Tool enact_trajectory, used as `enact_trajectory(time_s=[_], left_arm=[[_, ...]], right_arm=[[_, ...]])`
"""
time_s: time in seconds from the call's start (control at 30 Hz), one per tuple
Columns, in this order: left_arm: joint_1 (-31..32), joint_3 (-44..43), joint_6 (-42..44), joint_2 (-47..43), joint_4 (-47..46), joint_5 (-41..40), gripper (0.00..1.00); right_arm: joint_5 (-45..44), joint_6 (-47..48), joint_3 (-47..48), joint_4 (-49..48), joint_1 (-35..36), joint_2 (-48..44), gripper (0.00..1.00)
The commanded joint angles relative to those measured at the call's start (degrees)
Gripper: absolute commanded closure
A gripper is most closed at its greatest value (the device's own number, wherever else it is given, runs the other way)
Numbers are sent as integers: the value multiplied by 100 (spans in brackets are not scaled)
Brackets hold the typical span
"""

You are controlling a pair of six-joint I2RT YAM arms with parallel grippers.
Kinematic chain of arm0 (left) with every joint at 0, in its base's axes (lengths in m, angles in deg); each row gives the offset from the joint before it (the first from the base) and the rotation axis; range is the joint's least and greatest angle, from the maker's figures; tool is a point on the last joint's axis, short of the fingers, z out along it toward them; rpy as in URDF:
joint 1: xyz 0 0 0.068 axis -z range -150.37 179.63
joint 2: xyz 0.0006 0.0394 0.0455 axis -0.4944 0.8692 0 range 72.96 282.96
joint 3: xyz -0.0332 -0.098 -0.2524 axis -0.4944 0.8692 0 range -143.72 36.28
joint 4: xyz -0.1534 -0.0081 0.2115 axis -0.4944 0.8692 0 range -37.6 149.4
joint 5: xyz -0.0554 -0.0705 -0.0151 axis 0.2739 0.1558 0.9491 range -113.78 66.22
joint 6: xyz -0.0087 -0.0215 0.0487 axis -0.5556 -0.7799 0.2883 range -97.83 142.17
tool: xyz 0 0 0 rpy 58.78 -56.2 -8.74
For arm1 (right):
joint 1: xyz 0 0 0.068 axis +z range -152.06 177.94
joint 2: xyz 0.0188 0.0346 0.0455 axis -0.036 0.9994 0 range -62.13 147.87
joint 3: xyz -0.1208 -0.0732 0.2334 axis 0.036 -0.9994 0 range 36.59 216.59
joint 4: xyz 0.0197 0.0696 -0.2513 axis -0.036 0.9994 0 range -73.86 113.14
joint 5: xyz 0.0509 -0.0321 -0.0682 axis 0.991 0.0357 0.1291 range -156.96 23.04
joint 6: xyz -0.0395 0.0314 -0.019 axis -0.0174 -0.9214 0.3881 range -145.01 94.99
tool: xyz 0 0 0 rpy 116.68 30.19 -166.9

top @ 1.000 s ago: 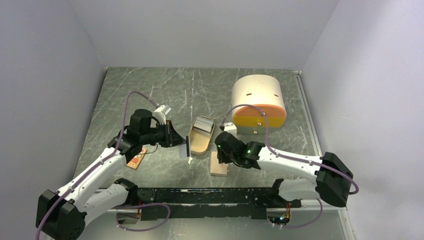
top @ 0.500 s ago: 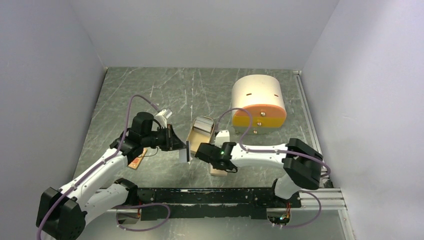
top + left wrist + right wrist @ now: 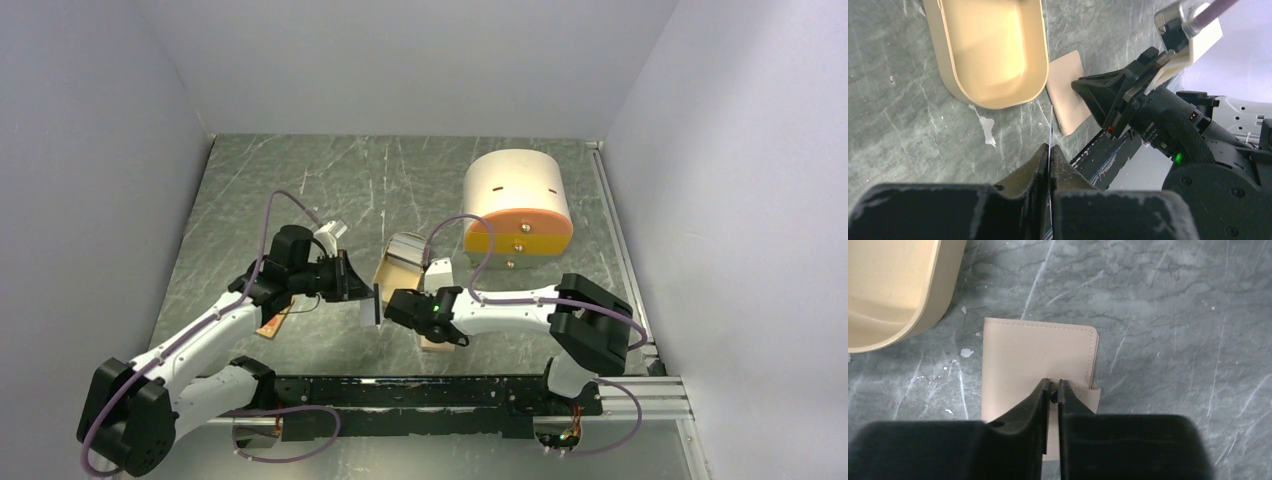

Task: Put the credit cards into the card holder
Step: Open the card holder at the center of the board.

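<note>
My left gripper [image 3: 360,288] [image 3: 1050,147] is shut on a thin credit card [image 3: 1051,122], seen edge-on in the left wrist view and held upright above the table [image 3: 371,308]. The beige card holder [image 3: 1038,352] lies flat and closed on the table [image 3: 1068,97] [image 3: 437,342], its snap tab [image 3: 1094,394] at one edge. My right gripper [image 3: 1053,383] [image 3: 390,303] is over it, jaws shut to a sliver with the metal snap showing between the tips. Its tips [image 3: 1079,85] point down at the card holder. A greyish flat thing [image 3: 407,247], maybe another card, rests at the tray's far end.
An oval tan tray [image 3: 398,280] [image 3: 993,50] [image 3: 893,295] stands just beyond the card holder. A large cream box with an orange front [image 3: 517,205] is at the back right. An orange-red dotted piece [image 3: 272,322] lies under the left arm. Grey walls enclose the table.
My right arm has swung left, bringing its gripper close to the card in the left gripper. The left gripper has come down slightly with the card.
</note>
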Motion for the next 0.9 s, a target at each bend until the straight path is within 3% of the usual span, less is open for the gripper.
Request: enact_trajectory(time_s=[0.0,0.03,0.4,0.57,0.63,0.7,0.87], left_arm=[[94,-36,-283,222,-586,217,91],[136,-17,-339,271,-649,234,91],[839,-36,-686,838,-1135,-119,91],[1025,-50,-735,1003,-1222,-233,91],[1064,-89,-717,1007,-1147,-315,91],[1072,-75,-710,970,-1132,-370,91],[1083,15,-702,900,-1097,-393,91]], right_arm=[[-195,72,-364,-230,18,32,96],[-196,81,-457,-308,21,-57,100],[218,483,-1890,-2317,15,-2304,100],[255,632,-2003,-2286,13,-2658,100],[103,278,-1653,-1618,16,-2429,99],[2,-136,-1263,-875,51,-2068,84],[-51,-438,-842,-275,174,-1433,68]])
